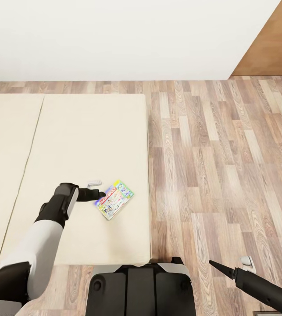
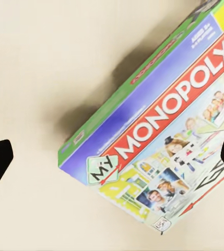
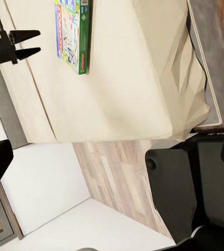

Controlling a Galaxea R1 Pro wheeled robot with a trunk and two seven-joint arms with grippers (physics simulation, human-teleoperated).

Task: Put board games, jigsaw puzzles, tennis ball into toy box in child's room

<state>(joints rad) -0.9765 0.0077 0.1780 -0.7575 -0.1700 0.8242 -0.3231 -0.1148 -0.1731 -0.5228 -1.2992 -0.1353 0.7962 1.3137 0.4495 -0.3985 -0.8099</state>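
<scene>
left gripper (image 1: pixel 100 193) fingers spread, just beside the Monopoly box (image 1: pixel 114 199) | box lies flat near the bed (image 1: pixel 70 145) edge | risk: skewed box gets shoved, not grabbed | right gripper (image 1: pixel 215 264) can't tell

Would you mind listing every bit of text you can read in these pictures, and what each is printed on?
"MY MONOPOLY": on the lid of the Monopoly box, lying on the bed ahead of the open left gripper.
Red lettering along the box's green side: too blurred to read.
Small print near the lid's corners: too small to read.
</scene>
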